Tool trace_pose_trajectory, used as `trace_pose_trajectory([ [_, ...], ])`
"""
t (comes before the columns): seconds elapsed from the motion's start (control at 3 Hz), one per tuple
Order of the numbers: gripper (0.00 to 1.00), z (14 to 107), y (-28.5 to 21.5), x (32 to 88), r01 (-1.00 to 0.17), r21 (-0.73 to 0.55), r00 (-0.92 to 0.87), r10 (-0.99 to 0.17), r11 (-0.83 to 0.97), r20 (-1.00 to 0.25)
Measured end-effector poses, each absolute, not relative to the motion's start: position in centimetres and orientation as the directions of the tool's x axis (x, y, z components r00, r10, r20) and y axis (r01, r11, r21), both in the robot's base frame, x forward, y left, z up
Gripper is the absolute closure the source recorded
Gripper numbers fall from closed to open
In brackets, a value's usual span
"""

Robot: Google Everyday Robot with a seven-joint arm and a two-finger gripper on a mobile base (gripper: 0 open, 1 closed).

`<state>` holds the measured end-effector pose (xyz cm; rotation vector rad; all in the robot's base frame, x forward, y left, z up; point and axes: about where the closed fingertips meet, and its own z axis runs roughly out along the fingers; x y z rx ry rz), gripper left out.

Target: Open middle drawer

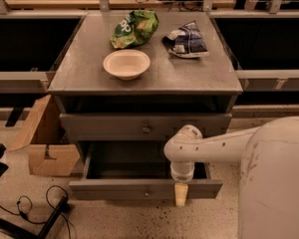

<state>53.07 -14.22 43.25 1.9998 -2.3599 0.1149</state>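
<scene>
The middle drawer (114,188) stands pulled out of the grey cabinet, its flat front carrying a small round knob (146,193). Its bare grey box interior (129,161) shows no contents. My gripper (181,195) hangs down from the white arm (214,146) over the right part of the drawer's front edge, its tan tip in front of the drawer face, right of the knob. Above it, another grey drawer front (109,126) with its own knob sits pushed in.
On the cabinet top (79,73) rest a cream bowl (126,63), a green chip bag (134,28) and a dark blue bag (187,40). A cardboard box (45,143) stands at the cabinet's left. Black cables (35,208) lie on the floor.
</scene>
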Motion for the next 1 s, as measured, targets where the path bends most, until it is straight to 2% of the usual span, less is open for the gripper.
trace_pose_trajectory([
  [0.67, 0.00, 42.2, -14.6, 51.3, -0.985, 0.001, -0.170, -0.982, 0.171, 0.076],
  [1.0, 0.18, 40.5, -14.6, 45.3, -0.972, 0.091, -0.213, -0.975, 0.218, 0.062],
])
